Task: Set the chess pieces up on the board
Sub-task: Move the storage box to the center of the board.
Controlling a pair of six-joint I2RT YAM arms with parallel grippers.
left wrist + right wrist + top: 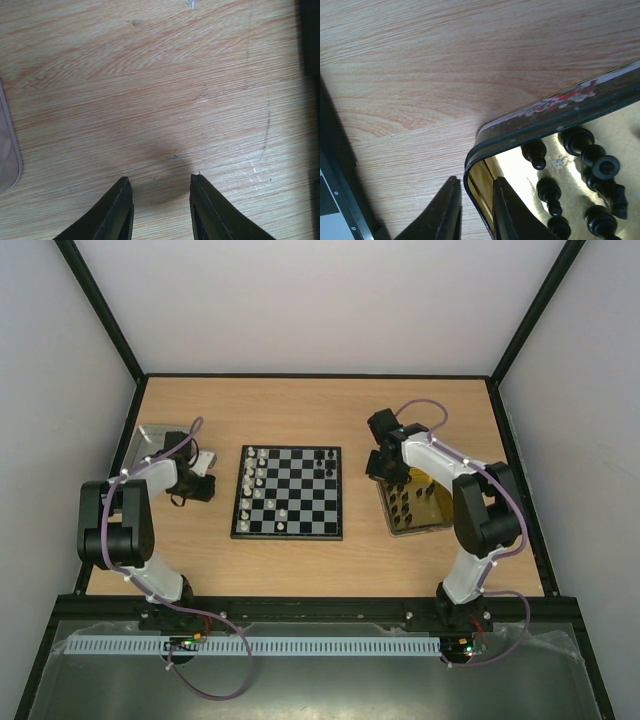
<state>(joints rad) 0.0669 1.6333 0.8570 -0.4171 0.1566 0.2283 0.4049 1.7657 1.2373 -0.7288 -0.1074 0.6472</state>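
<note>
The left gripper (160,177) hung over the tabletop (150,75), fingers apart. The board (300,502) lay midway across, with white chess pieces (258,478) along its left side. The right gripper (476,178) straddled the corner rim of the yellow tray (535,117); whether it pinched it, I could not tell.

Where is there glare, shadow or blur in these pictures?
Top view: even light, chess pieces tiny, unsharp. Left wrist view: soft shadow on the table before the left fingers. Right wrist view: glare inside the yellow tray, right fingers almost black.

Bright diffuse light; soft shadows; glare inside yellow tray (516,171).
</note>
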